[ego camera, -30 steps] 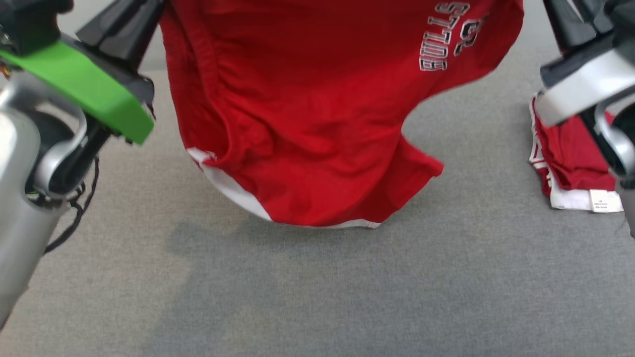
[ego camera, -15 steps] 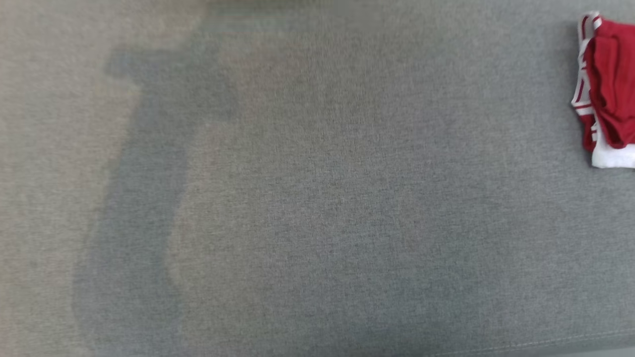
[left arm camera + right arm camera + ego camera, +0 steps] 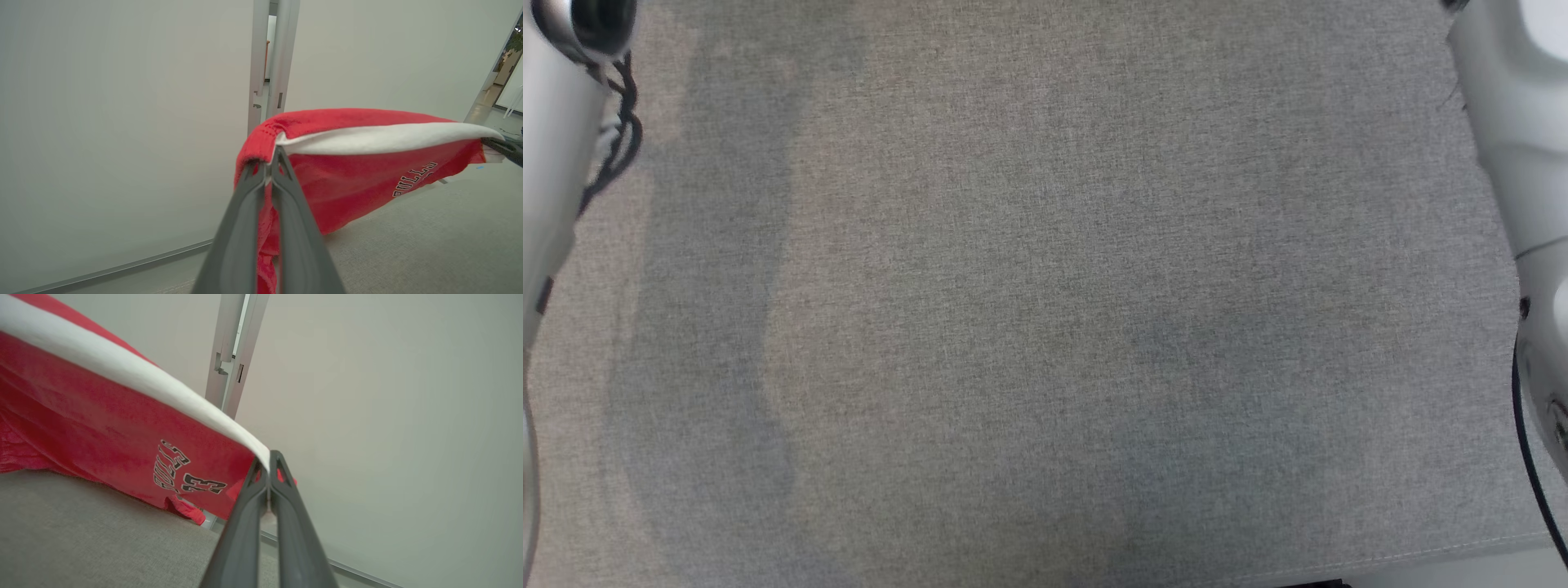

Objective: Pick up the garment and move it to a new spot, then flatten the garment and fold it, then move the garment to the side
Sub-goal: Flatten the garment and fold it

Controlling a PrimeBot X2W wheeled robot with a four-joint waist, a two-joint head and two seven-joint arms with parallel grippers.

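The left gripper is clamped tight on a corner of the red garment, its two dark fingers pressed together with cloth pinched between the tips. The right gripper is closed the same way on the far corner, biting the end of the white band that runs along the top edge. In the left wrist view the right gripper's dark tip shows at the far right, where the band ends.

Between the two grippers the band is pulled nearly straight, and the red cloth hangs down from it. The word "BULLS" and the number 23 are printed on the side facing the grippers, near the right gripper's end. The lower edge droops toward the grey cloth surface; whether it touches I cannot tell.

Behind the garment stands a plain pale wall, split by a grey upright post. From the head, the left forearm with its black cable sits at the upper left, and the pale right arm runs down the right edge, with shadows lying on the grey surface between them.
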